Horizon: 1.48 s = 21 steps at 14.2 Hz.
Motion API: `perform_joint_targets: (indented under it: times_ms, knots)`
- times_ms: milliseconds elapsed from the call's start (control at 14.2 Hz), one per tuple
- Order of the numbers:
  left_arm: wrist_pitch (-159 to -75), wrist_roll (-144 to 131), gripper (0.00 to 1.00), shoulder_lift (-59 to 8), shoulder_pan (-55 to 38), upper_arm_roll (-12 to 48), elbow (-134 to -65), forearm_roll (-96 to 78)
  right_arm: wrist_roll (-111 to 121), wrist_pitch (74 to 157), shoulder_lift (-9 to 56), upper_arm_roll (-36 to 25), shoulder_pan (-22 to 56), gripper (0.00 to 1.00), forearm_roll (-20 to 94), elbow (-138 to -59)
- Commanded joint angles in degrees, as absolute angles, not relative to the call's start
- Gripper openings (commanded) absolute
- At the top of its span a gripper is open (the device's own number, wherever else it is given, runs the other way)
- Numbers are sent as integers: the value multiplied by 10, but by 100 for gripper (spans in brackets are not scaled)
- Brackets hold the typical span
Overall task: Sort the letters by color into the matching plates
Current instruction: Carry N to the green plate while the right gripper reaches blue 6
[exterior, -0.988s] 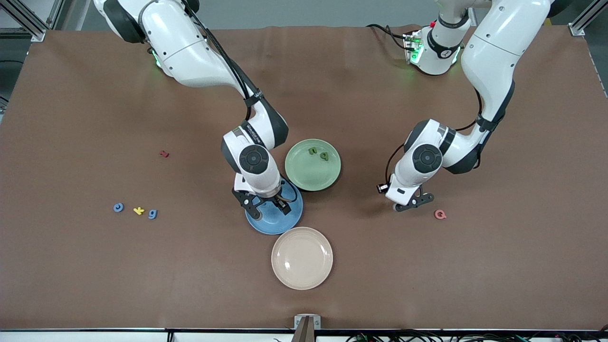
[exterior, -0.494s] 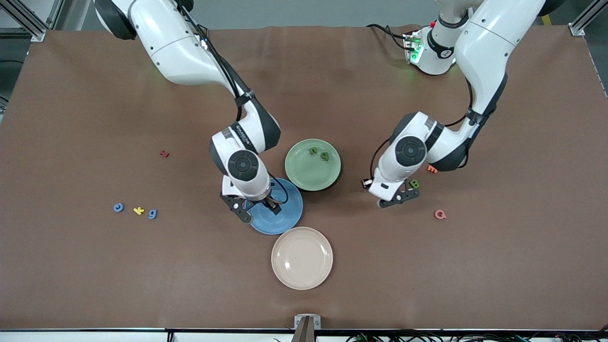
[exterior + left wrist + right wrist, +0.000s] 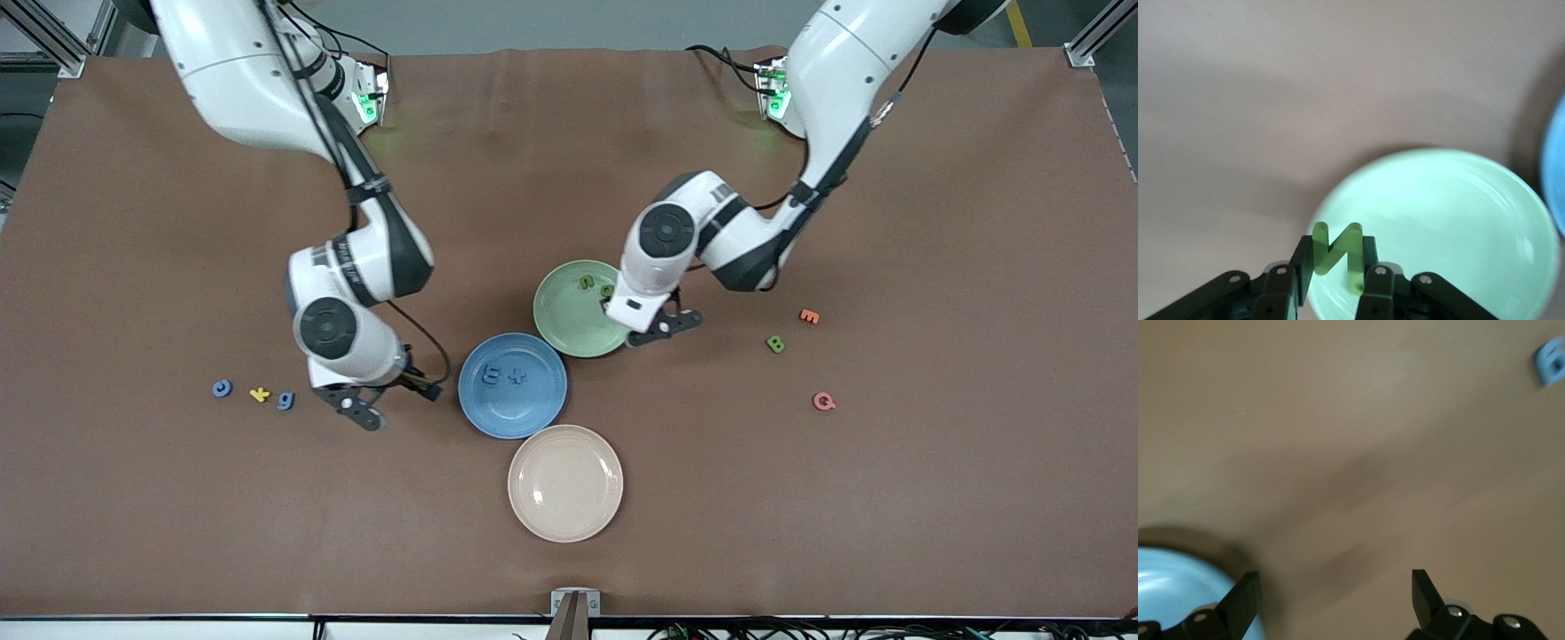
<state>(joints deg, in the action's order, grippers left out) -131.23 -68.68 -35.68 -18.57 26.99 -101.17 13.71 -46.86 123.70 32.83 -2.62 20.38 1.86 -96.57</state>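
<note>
A green N (image 3: 1335, 248) is pinched between the fingers of the left hand (image 3: 662, 324), which hangs over the edge of the pale green plate (image 3: 569, 320), where two more green letters (image 3: 596, 285) lie, while a green B (image 3: 775, 344) sits on the worktop (image 3: 933, 462) toward the left arm's end, near an orange E (image 3: 808, 316) and a pink Q (image 3: 824, 402). The blue plate (image 3: 533, 404) just beside it, nearer the front camera, holds a blue E (image 3: 490, 376) and x (image 3: 516, 377), with a cream plate (image 3: 565, 483) nearer still. The right hand (image 3: 364, 411), fingers spread wide and empty, hangs over bare worktop between the blue plate and a row of blue g (image 3: 285, 401), yellow k (image 3: 259, 394) and blue c (image 3: 221, 388), with a dark red letter (image 3: 308, 287) farther off.
</note>
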Motion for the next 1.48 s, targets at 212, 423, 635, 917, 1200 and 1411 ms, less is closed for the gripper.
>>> perform_joint_targets:
  times_ms: [212,423,635,917,1200,1411]
  knots:
    - [-1298,-719,19,-429,-257,256,-907,142,-263,1307,290,-16,105,100,8,-1047]
    - [-1294,-735,19,-455,-316,212,-865,141,-168,1343,304,-16,63,99,8,-1048]
    - [-1294,-737,19,-477,-356,177,-834,138,-85,1364,319,-16,29,94,8,-1047]
    - [-1294,-737,22,-485,-366,171,-829,139,5,1422,355,-15,4,84,8,-1047]
    - [-1294,-737,56,-484,-365,171,-829,139,11,1432,367,-14,1,66,11,-1047]
    - [-1294,-737,88,-476,-357,171,-830,139,10,1433,373,-14,1,66,15,-1047]
